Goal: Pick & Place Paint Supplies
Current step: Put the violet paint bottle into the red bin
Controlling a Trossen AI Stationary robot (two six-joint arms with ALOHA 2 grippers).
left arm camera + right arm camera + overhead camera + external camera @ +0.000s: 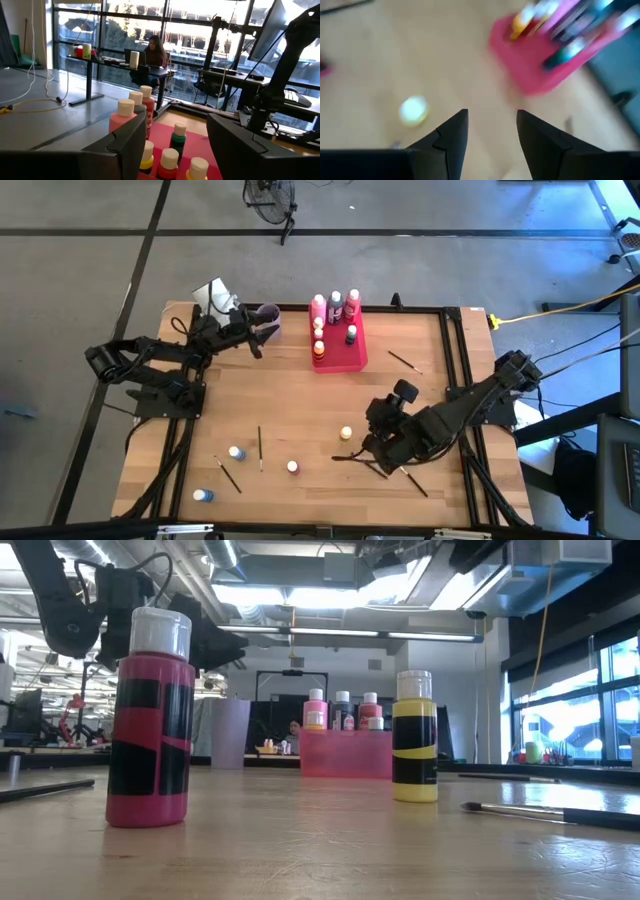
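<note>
Closest in the low view, a pink-red bottle [150, 718] stands at left, a yellow bottle [414, 737] right of centre. Farther back, more bottles [342, 711] fill the tray [340, 352]. Left gripper [262, 332] by the cup [268, 313], right gripper [378, 442] low right: both spread, empty.

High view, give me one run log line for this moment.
left gripper: open, by lilac cup | right gripper: open, empty | tray: bottles inside

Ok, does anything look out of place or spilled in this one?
Nothing spilled or tipped. The bottles in the tray stand upright, as do the loose red bottle and yellow bottle. Several brushes lie scattered at odd angles across the table, still unsorted.
</note>
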